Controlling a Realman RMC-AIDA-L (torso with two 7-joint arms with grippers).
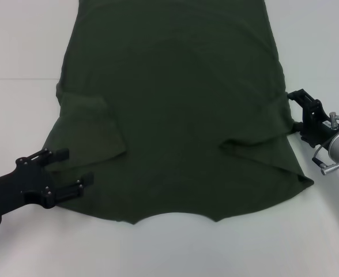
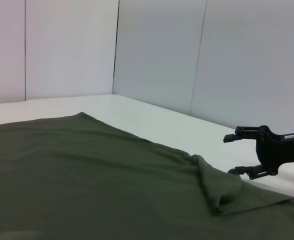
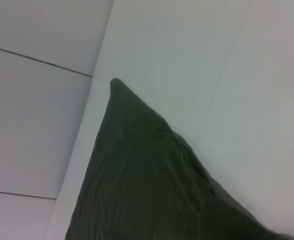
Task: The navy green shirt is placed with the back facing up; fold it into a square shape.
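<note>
White table point(image 1: 19, 40) — navy green shirt point(image 1: 175, 115) spread flat.

We note the navy green shirt point(image 1: 175, 115) is soft matt cloth, plain, with shallow creases at the folded sleeves. The table point(image 1: 19, 127) under it looks smooth, white and matt. The left gripper point(image 1: 66, 170) reads as matt black plastic or coated metal; the right gripper point(image 1: 299, 109) likewise, with a bare shiny metal screw point(image 1: 336, 120) behind it.
</note>
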